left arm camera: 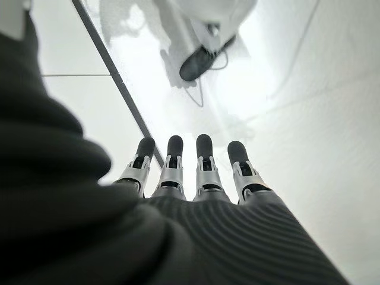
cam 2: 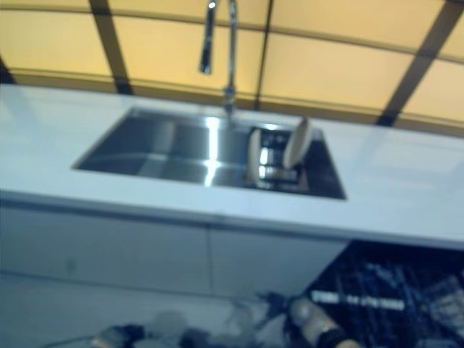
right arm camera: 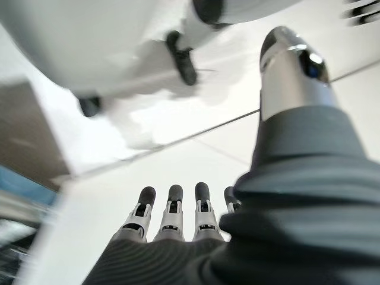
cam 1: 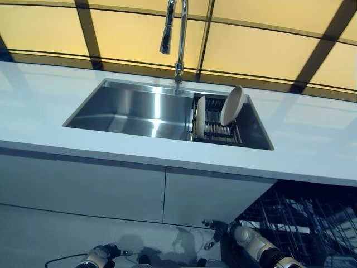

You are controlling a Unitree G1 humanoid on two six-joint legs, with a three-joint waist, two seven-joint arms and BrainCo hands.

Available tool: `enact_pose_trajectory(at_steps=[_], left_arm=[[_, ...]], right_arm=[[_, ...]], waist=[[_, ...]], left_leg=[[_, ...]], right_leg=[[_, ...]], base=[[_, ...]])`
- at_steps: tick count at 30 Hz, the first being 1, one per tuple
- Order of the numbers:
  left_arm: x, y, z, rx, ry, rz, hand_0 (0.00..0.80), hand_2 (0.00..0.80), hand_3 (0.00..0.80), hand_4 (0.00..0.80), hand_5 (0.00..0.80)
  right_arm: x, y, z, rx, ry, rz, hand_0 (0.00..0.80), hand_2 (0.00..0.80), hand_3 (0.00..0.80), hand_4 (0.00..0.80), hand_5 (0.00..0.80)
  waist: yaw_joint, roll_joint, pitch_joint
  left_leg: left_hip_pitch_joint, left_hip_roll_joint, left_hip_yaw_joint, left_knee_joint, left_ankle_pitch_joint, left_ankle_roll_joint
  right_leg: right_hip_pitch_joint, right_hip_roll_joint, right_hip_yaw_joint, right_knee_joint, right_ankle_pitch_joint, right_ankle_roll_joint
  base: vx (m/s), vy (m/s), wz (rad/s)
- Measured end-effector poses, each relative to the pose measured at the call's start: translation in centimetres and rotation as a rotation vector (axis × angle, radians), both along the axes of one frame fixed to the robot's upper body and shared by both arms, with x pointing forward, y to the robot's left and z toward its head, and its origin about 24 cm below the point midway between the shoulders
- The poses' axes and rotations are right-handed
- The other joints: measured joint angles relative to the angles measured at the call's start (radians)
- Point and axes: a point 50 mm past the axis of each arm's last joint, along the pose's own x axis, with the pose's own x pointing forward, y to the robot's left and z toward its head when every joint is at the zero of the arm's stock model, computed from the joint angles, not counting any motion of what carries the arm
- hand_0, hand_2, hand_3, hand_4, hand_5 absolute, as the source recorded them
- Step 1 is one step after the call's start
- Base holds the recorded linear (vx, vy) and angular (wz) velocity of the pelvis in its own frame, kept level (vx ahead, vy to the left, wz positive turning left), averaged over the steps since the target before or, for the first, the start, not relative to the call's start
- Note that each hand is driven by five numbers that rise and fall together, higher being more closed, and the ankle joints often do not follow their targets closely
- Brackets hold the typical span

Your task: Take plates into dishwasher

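Stainless steel sink (cam 1: 128, 109) sits sunk into the white counter (cam 1: 312, 145) in front of me, tap (cam 1: 177, 33) arching over its far edge. At the right end of the sink there's a dark drying rack (cam 1: 217, 127) with two cream plates standing on edge: the left plate (cam 1: 200, 116) is upright, the right plate (cam 1: 231, 105) leans back toward the right. The dishwasher (cam 1: 312, 223) is open below the counter on the right, dark wire rack showing. Both my hands hang low near the floor, holding nothing. My left hand (left arm camera: 190, 172) has its fingers straight and side by side, and my right hand (right arm camera: 172, 214) looks the same, fingers straight with the thumb (right arm camera: 291, 65) sticking out apart from them.
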Motion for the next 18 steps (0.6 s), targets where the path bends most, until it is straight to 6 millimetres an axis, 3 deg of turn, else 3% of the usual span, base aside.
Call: enact_pose_trajectory(at_steps=[6, 10, 13, 16, 18], left_arm=[[-0.7, 0.2, -0.1, -0.037, 0.002, 0.033, 0.0, 0.0, 0.0, 0.0, 0.0], [-0.4, 0.7, 0.2, -0.043, -0.02, 0.028, 0.0, 0.0, 0.0, 0.0, 0.0], [0.1, 1.7, 0.7, -0.043, -0.043, 0.038, 0.0, 0.0, 0.0, 0.0, 0.0], [0.5, 2.1, 1.0, -0.055, -0.052, 0.032, 0.0, 0.0, 0.0, 0.0, 0.0], [0.2, 2.5, 1.1, -0.063, -0.039, 0.03, 0.0, 0.0, 0.0, 0.0, 0.0]], right_arm=[[2.7, -4.8, 7.6, 0.0, -0.066, 0.104, 0.0, 0.0, 0.0, 0.0, 0.0], [3.8, -4.3, 12.4, 0.131, -0.081, 0.158, 0.0, 0.0, 0.0, 0.0, 0.0], [3.9, -4.0, 14.1, 0.243, -0.006, 0.19, 0.0, 0.0, 0.0, 0.0, 0.0], [4.1, -4.9, 15.9, 0.363, 0.026, 0.169, 0.0, 0.0, 0.0, 0.0, 0.0], [4.5, -5.2, 17.3, 0.521, 0.03, 0.124, 0.0, 0.0, 0.0, 0.0, 0.0]], waist=[[-0.011, 0.026, -0.008], [-0.043, 0.037, -0.009], [-0.06, 0.043, -0.004], [-0.065, 0.054, 0.003], [-0.078, 0.054, 0.003]], left_leg=[[0.038, 0.025, -0.011, -0.037, -0.015, -0.024], [0.059, 0.02, -0.013, -0.063, -0.017, -0.036], [0.07, 0.021, -0.018, -0.063, -0.027, -0.043], [0.073, 0.023, -0.019, -0.064, -0.031, -0.044], [0.074, 0.025, -0.02, -0.065, -0.032, -0.045]], right_leg=[[0.071, 0.039, -0.006, -0.139, 0.056, -0.015], [0.113, 0.044, 0.0, -0.215, 0.089, -0.006], [0.137, 0.049, 0.001, -0.24, 0.1, -0.009], [0.139, 0.05, 0.003, -0.241, 0.099, -0.009], [0.141, 0.051, 0.003, -0.244, 0.094, -0.003]], base=[[0.057, 0.012, -0.15], [0.029, 0.026, -0.1], [0.039, 0.009, -0.05], [0.034, 0.0, -0.03], [0.05, -0.002, -0.01]])
